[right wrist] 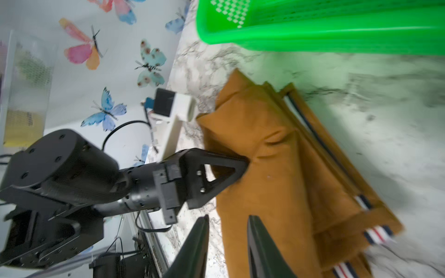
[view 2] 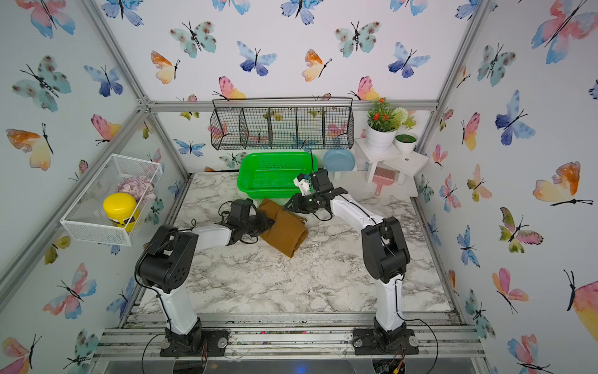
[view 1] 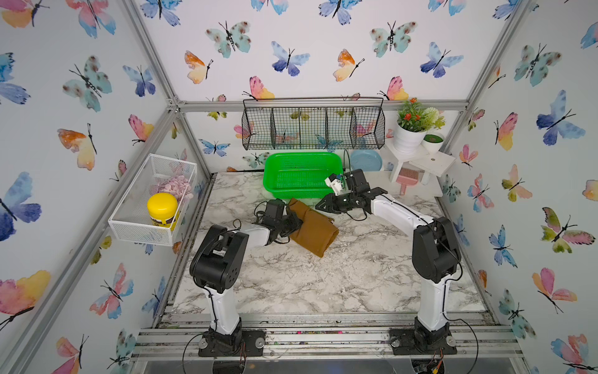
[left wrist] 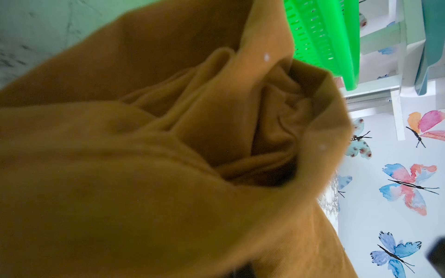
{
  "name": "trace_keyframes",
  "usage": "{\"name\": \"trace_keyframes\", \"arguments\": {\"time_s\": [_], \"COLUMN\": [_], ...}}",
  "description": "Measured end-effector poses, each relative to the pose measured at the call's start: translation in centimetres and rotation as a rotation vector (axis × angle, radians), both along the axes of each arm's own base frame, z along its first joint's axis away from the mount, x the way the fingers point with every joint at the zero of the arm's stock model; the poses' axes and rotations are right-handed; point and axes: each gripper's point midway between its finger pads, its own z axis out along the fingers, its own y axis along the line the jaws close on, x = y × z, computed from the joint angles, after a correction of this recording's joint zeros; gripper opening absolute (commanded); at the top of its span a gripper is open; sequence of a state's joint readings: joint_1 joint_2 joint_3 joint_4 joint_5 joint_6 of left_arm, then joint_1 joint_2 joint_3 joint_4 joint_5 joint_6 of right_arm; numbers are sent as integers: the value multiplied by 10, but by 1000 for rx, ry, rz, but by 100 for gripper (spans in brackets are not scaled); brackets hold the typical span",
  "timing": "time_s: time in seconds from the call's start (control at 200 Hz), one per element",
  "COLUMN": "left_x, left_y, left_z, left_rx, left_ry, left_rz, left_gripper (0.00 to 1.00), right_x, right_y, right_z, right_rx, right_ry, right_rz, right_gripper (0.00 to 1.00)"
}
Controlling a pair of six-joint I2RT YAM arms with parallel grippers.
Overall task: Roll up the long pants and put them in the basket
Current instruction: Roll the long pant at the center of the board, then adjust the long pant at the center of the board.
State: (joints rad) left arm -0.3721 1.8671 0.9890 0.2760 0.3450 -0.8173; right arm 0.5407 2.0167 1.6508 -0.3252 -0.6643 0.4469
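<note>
Marble-patterned table [view 1: 323,285] under the bundled long pants [view 1: 312,231] and a green basket [view 1: 284,192]

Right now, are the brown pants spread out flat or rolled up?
Mostly rolled up: the long pants form one short, thick bundle, with layers curled inside its end.

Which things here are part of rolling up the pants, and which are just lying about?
Job in hand: long pants; left hand, shut on them; right hand, open near them.
Lying about: green basket; yellow-lidded jar; potted plant; blue plate.
</note>
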Motion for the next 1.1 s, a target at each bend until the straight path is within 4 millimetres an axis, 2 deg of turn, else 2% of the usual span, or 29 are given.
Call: {"name": "trace_keyframes", "arguments": {"time_s": [0.1, 0.21, 0.3, 0.45, 0.526, 0.816, 0.986, 1.101], "left_x": [0, 0, 0, 0, -2, -3, -2, -1], "left_y": [0, 0, 0, 2, 2, 12, 36, 34], "left_z": [0, 0, 0, -1, -3, 0, 14, 26], "left_rx": [0, 2, 5, 9, 14, 21, 24, 52], "left_ry": [0, 4, 9, 22, 33, 56, 65, 58], "left_rz": [0, 0, 0, 3, 1, 2, 36, 33], "left_gripper": [0, 0, 0, 0, 0, 0, 0, 0], "right_x": [-19, -24, -26, -32, -30, -26, -26, -26], "right_y": [24, 29, 24, 9, 0, -33, -33, -34], "right_z": [5, -8, -34, -97, -112, -125, -123, -123], "right_rx": [41, 51, 47, 8, 28, 153, 170, 174], "right_ry": [14, 53, 98, 210, 224, 225, 218, 220], "right_rz": [87, 121, 134, 131, 128, 131, 139, 141], "right_gripper": [31, 31, 29, 27, 26, 25, 25, 25]}}
